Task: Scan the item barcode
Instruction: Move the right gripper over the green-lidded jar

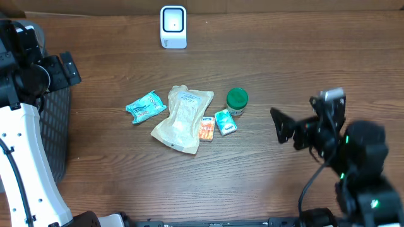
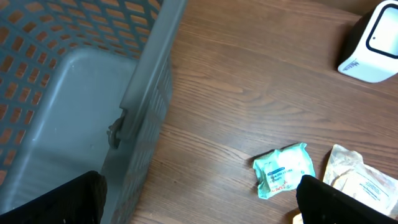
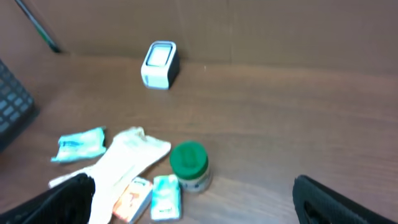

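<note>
Reach toward 10 o'clock with wide-open, empty right gripper [image 1: 279, 126], pinch green-lidded jar [image 1: 237, 99] squarely, present barcode to scanner [image 1: 173, 26] at 12 o'clock; keep equally open, empty left gripper [image 1: 68, 68] clear.

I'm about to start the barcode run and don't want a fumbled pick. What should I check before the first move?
1. Tools open: ok. The left tool and right tool both stand open, holding nothing.
2. Item in hand: not ok. Everything lies on the table.
3. Scanner clear: ok. It stands alone at the far edge.
4. Easy first pick: ok. The green-lidded jar stands nearest the right tool.
5. Crowding: not ok. The orange packet sits squeezed between the pouch and the small teal packet.
6. Barcode faces: cannot tell.
</note>
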You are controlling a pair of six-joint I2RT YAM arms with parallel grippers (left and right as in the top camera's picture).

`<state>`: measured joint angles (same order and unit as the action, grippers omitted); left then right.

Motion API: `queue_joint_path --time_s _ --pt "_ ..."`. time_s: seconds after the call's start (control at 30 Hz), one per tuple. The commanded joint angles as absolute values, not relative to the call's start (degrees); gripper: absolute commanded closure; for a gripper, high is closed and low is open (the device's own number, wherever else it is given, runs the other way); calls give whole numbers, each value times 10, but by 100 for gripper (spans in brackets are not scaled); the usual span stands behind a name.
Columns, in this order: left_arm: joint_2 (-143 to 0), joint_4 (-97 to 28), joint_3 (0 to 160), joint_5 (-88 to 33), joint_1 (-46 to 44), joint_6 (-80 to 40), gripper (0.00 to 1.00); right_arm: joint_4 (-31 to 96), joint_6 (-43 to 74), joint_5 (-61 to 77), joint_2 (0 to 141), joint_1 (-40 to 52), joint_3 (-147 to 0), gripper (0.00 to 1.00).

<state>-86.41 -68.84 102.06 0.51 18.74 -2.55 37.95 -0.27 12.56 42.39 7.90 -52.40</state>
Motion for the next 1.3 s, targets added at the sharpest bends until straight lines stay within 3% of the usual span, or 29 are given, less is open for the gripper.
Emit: queue_joint_path --time_s 0.0,0.17,0.3,0.6,0.97,1.27 --pt "-865 -688 1032 6 187 -12 0 449 -32 131 510 76 -632 0" --pt "-865 -688 1032 6 187 -12 1 576 -63 132 648 76 -778 0" --pt "-865 -688 1032 6 187 -13 0 588 -63 160 735 77 -839 0" --pt "-865 -688 1032 6 187 -12 0 559 -154 209 881 101 -841 0" --pt "-865 -688 1032 6 187 -12 1 541 -250 126 1041 195 -841 4" --pt "-865 -688 1032 6 187 -12 1 509 -257 60 1076 199 -840 5"
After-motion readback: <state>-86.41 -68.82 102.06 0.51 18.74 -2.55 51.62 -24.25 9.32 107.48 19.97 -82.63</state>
